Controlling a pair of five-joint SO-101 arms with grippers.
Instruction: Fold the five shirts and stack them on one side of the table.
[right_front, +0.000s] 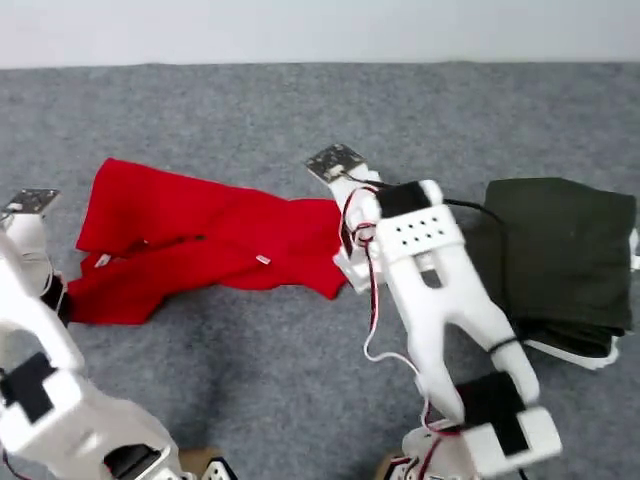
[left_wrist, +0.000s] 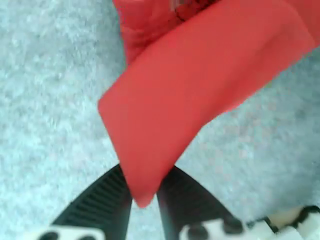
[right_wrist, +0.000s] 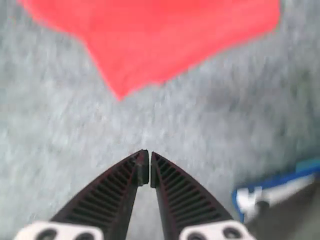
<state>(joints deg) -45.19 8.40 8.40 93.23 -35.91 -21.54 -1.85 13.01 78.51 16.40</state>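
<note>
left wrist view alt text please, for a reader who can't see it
The left gripper pinches a corner of the red shirt between its black ribbed fingers. The rest of the shirt stretches away over the grey fuzzy table.

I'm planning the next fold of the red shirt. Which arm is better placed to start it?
Probably left: the left gripper is shut on a corner of the red shirt; the right gripper is shut empty over the table beside it.

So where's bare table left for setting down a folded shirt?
The far strip of table behind the red shirt is free, as is the near patch between the left arm and right arm. Crowded: the right side, around the dark stack.
</note>
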